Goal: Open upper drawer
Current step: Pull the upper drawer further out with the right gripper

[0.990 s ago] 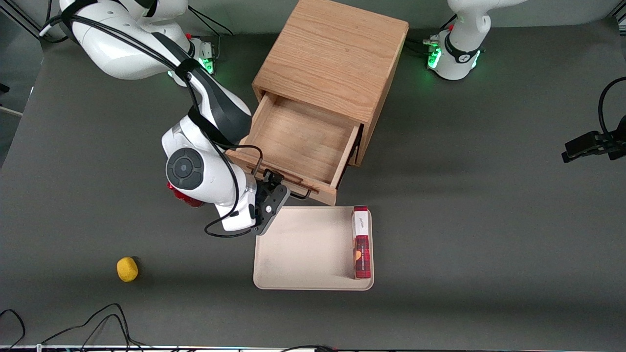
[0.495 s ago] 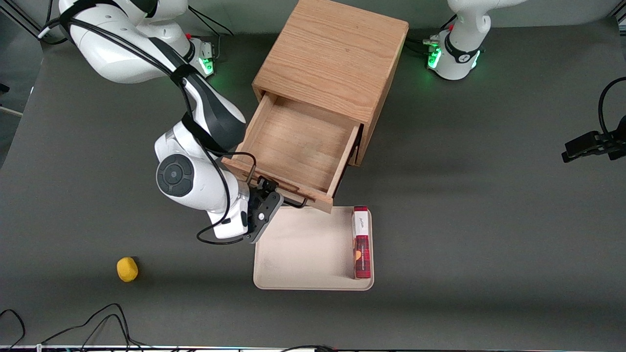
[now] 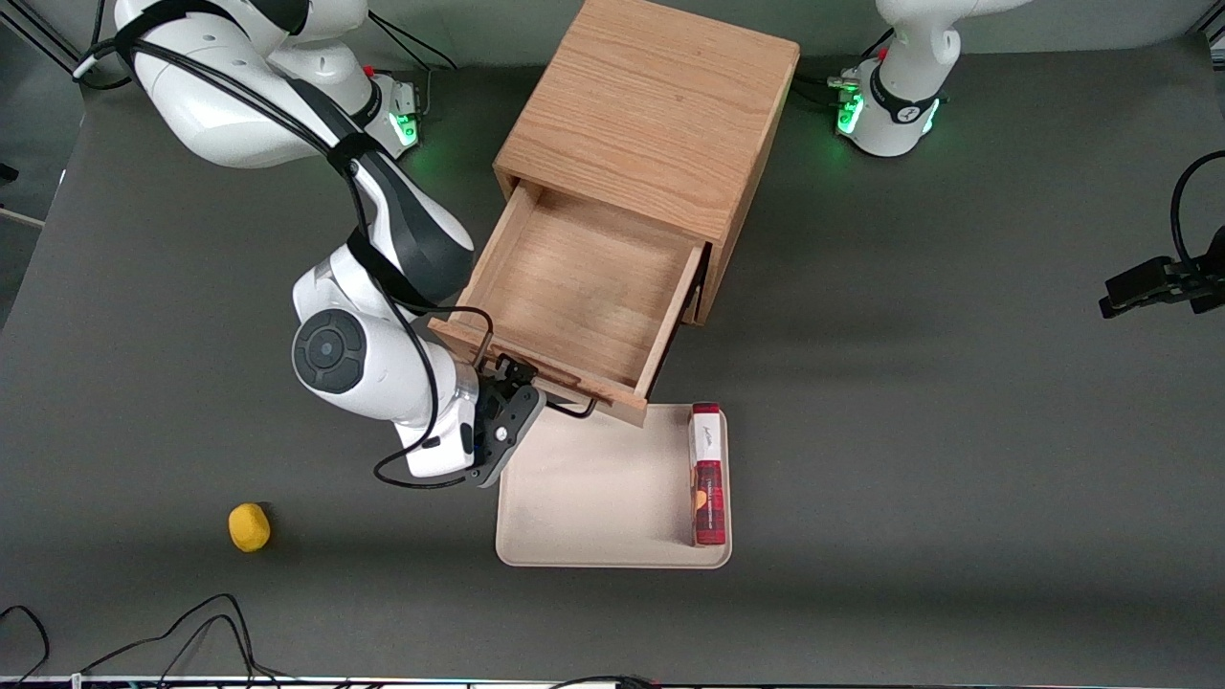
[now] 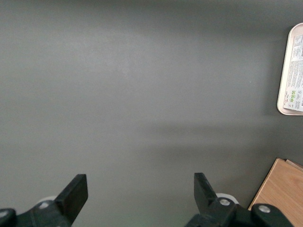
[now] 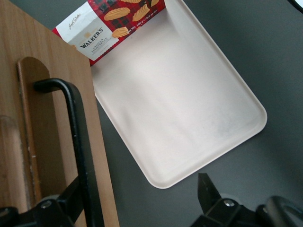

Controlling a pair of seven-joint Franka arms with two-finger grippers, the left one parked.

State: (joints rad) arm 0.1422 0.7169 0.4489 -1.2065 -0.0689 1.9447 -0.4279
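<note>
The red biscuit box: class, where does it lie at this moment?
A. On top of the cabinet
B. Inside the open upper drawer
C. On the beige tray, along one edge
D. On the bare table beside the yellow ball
C: the red biscuit box lies on the beige tray along its edge; the upper drawer holds nothing, with the gripper at its handle.
</note>
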